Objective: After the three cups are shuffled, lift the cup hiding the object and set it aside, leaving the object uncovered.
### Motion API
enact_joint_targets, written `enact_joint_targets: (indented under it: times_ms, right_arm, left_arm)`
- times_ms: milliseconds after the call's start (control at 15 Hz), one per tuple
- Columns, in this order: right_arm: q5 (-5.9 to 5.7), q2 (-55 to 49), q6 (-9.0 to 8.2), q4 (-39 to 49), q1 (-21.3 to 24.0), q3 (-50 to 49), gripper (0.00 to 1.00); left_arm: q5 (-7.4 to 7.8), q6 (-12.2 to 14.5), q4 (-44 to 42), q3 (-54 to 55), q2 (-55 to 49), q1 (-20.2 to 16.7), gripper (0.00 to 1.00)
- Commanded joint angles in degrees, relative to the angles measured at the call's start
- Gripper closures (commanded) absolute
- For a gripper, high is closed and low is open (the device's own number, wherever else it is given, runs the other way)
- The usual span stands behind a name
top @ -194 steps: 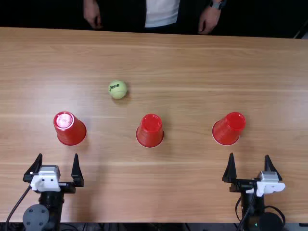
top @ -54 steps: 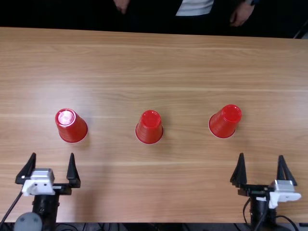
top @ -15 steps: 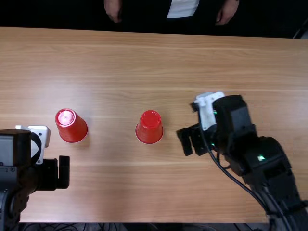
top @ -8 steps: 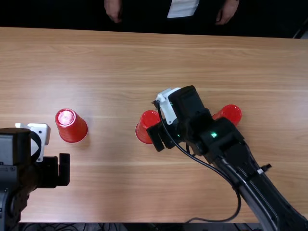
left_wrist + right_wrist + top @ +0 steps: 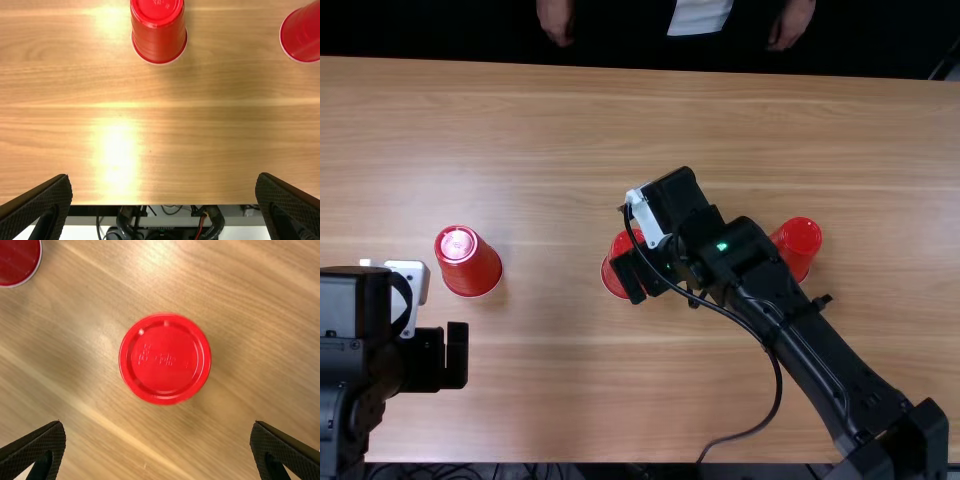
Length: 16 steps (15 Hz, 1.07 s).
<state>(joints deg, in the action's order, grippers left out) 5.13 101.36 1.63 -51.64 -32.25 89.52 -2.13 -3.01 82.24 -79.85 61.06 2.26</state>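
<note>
Middle cup (image 5: 165, 359) is standing upside down on the table (image 5: 640, 120), ungrasped, with the right gripper (image 5: 157, 426) hovering straight above it, fingers wide apart, and the left gripper (image 5: 161, 180) idling, fingers spread, near the left cup (image 5: 468, 262), so gripping, lifting and setting aside are all remaining.

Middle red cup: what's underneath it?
The middle cup shows only its closed bottom, facing up, rim down on the wooden table. Whatever lies beneath is covered. The right gripper hangs above it, fingers open.
</note>
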Motion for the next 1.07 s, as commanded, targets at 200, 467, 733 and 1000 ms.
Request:
enact_joint_targets:
  times_ms: [200,467,733,1000]
  right_arm:
    - [0.25,6.0,-0.15,0.4,0.0,5.8,0.00]
    - [0.25,11.2,-0.15,0.3,0.1,8.6,0.00]
    - [0.15,15.2,-0.15,0.3,0.0,8.5,0.00]
    - [0.15,16.2,-0.15,0.3,0.0,8.5,0.43]
  left_arm:
    - [0.65,0.4,-0.1,0.5,-0.1,0.5,0.00]
    - [0.65,0.5,-0.1,1.0,-0.3,0.5,0.00]
    - [0.65,0.5,-0.1,1.5,-0.4,0.5,0.00]
    - [0.65,0.5,-0.1,1.9,-0.5,0.5,0.00]
